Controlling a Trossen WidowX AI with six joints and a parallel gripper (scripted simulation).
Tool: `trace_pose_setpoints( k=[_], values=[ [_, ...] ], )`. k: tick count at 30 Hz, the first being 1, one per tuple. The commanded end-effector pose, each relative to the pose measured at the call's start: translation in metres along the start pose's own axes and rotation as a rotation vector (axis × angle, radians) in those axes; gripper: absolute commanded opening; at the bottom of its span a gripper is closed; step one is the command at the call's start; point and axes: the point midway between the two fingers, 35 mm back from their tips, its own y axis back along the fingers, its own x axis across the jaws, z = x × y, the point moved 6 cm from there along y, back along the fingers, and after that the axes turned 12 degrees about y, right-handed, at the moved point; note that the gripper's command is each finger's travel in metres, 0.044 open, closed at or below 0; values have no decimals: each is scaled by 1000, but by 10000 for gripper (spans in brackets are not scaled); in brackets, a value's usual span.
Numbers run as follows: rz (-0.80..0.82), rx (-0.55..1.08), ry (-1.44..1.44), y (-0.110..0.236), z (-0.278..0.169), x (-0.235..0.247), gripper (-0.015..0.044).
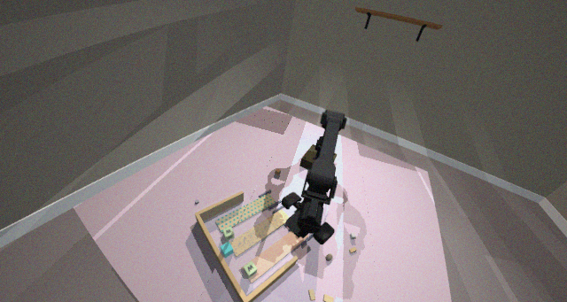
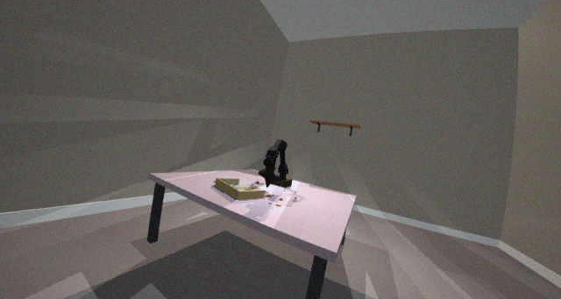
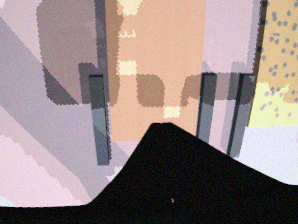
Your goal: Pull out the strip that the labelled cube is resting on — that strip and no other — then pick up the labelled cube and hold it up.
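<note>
A wooden tray (image 1: pixel 208 231) (image 2: pixel 237 195) holds three strips side by side: a teal-dotted one (image 1: pixel 245 211), a yellow speckled one (image 1: pixel 261 231) (image 3: pixel 280 76) and a plain orange one (image 1: pixel 275 254) (image 3: pixel 166 50). A green cube with a dark label (image 1: pixel 250 268) sits on the far end of the orange strip. Another green cube (image 1: pixel 228 232) and a teal cube (image 1: pixel 227 249) lie near the other strips' far ends. My gripper (image 3: pixel 160 132) (image 1: pixel 298 241) is shut, its tips low over the near end of the orange strip. I cannot tell whether they touch it.
Grey bars (image 3: pixel 100 119) (image 3: pixel 206 106) stand at the strips' near ends. Small loose bits lie on the pink table (image 1: pixel 390 231): a brown block (image 1: pixel 277 174), a ball (image 1: pixel 329 258), pieces (image 1: pixel 353 250) (image 1: pixel 312 294). A shelf (image 1: pixel 399 18) hangs on the wall.
</note>
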Motion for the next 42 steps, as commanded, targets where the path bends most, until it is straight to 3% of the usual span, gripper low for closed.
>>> trace_pose_setpoints(
  k=[1, 25, 42],
  values=[
    [2, 4, -3, -8, -1, 0, 0],
    [1, 4, -3, -47, -5, -2, 0],
    [1, 4, -3, -48, -5, -2, 0]
  ],
)
